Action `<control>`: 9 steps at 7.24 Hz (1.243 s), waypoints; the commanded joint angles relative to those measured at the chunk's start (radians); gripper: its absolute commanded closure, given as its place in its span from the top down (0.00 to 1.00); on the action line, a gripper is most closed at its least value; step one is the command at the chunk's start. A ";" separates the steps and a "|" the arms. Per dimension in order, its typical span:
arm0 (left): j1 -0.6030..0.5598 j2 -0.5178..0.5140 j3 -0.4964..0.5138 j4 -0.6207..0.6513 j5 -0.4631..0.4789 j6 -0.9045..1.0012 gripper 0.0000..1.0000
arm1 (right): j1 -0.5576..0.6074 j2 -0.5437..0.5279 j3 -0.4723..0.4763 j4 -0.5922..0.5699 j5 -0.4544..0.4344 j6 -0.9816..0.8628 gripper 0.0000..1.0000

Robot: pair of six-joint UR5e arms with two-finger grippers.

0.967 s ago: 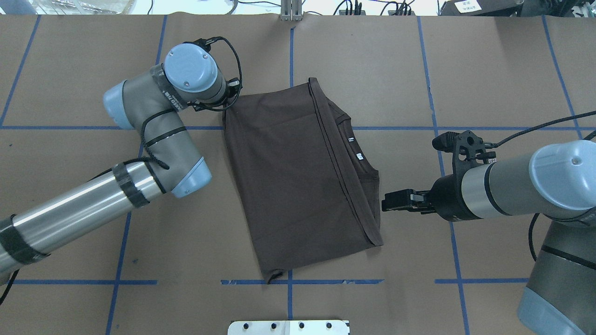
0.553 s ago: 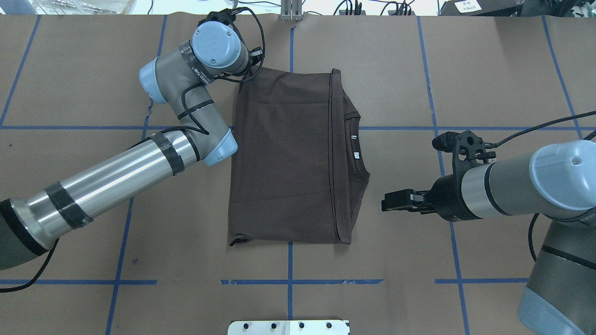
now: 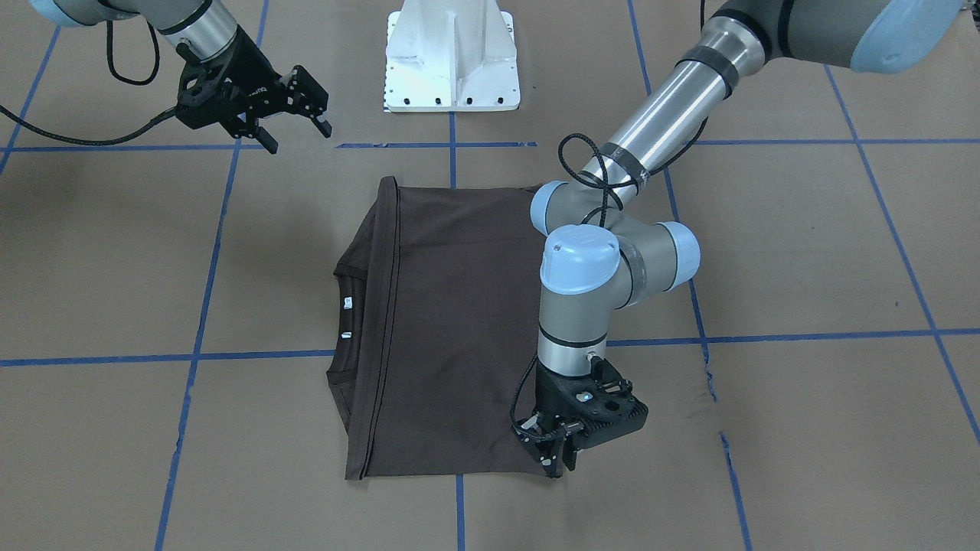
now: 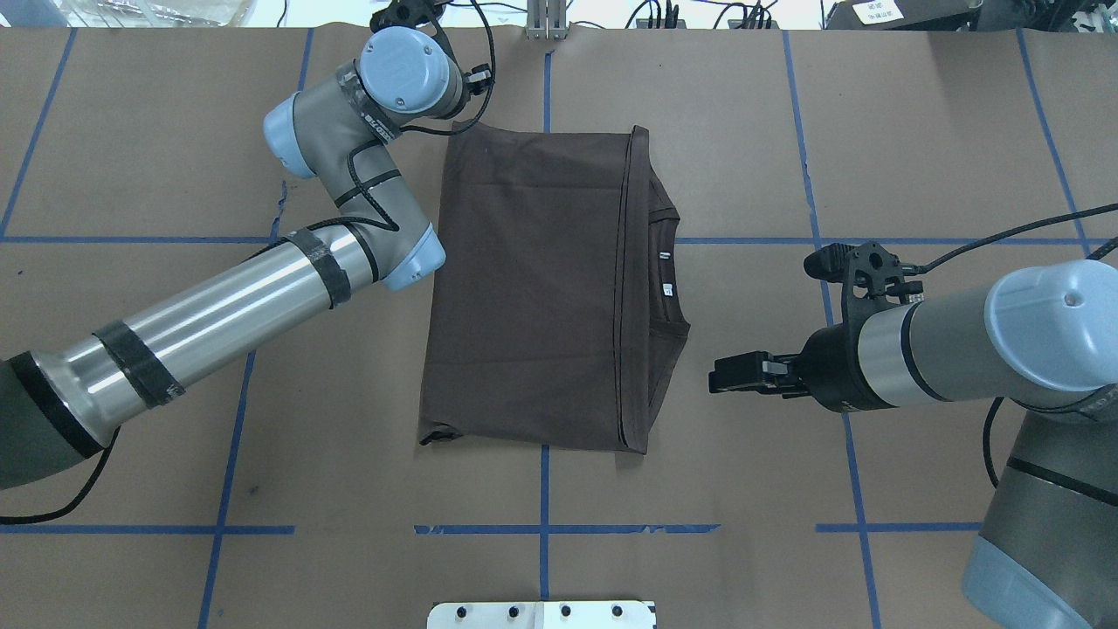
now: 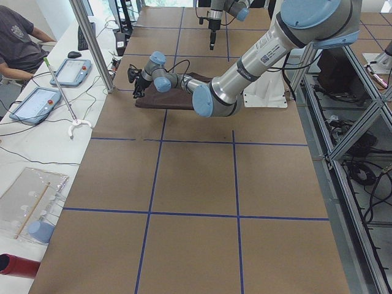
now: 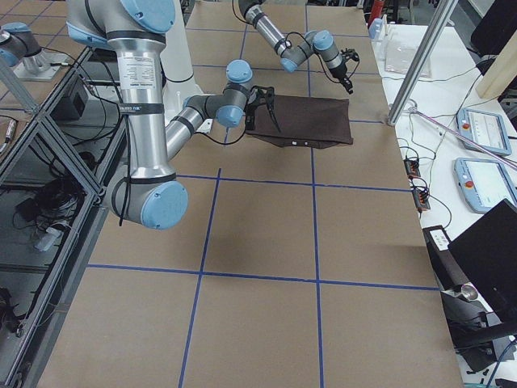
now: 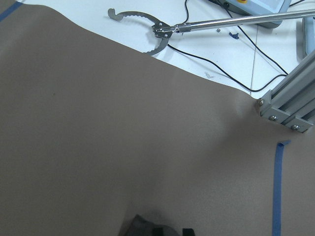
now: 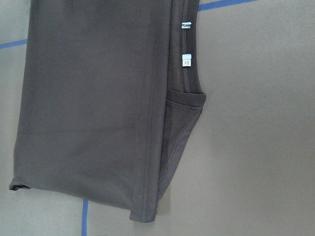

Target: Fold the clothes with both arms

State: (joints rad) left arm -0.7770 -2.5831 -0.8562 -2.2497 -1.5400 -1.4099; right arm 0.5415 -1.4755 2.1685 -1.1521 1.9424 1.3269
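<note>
The dark brown T-shirt (image 4: pixel 533 288) lies folded flat on the paper-covered table, its collar and small white labels (image 8: pixel 186 59) pointing toward my right side. My left gripper (image 3: pixel 553 458) slants down at the shirt's far left corner, fingers pinched together on the fabric edge. In the overhead view its own wrist hides it. My right gripper (image 3: pixel 295 132) hovers open above the table, a short way off the collar side (image 4: pixel 714 374), holding nothing. The right wrist view shows the shirt (image 8: pixel 98 98) from above.
The white pedestal base (image 3: pixel 452 61) stands at the near table edge. Blue tape lines (image 4: pixel 543 528) grid the brown paper. An aluminium post (image 7: pixel 290 105) and a reaching tool (image 7: pixel 167 29) sit just past the far edge. A person (image 5: pixel 15 40) sits beside tablets.
My left gripper has pulled the shirt's far left corner further away and to the right, turning the shirt square with the tape lines. The right gripper edged slightly toward the shirt.
</note>
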 commanded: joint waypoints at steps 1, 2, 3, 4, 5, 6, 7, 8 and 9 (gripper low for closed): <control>-0.073 0.007 -0.059 0.066 -0.128 0.029 1.00 | -0.005 0.023 -0.021 -0.029 -0.005 0.000 1.00; -0.079 0.055 -0.196 0.166 -0.235 0.031 1.00 | -0.005 0.093 -0.050 -0.114 -0.011 -0.008 1.00; -0.079 0.151 -0.394 0.280 -0.242 0.055 1.00 | -0.014 0.165 -0.079 -0.218 -0.031 -0.018 1.00; -0.074 0.226 -0.601 0.433 -0.244 0.090 1.00 | -0.037 0.240 -0.134 -0.285 -0.060 -0.026 1.00; -0.071 0.265 -0.754 0.561 -0.282 0.095 1.00 | -0.079 0.289 -0.182 -0.323 -0.115 -0.032 1.00; -0.070 0.282 -0.846 0.634 -0.322 0.095 1.00 | -0.104 0.326 -0.225 -0.354 -0.138 -0.055 1.00; -0.039 0.284 -0.875 0.660 -0.321 0.092 1.00 | -0.121 0.360 -0.255 -0.388 -0.158 -0.064 1.00; -0.035 0.284 -0.877 0.667 -0.321 0.092 1.00 | -0.130 0.394 -0.300 -0.396 -0.167 -0.070 1.00; -0.035 0.293 -0.877 0.667 -0.321 0.091 1.00 | -0.141 0.423 -0.350 -0.396 -0.169 -0.071 1.00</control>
State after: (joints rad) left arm -0.8165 -2.2988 -1.7234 -1.5929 -1.8589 -1.3178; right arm 0.4149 -1.0915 1.8765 -1.5394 1.7814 1.2603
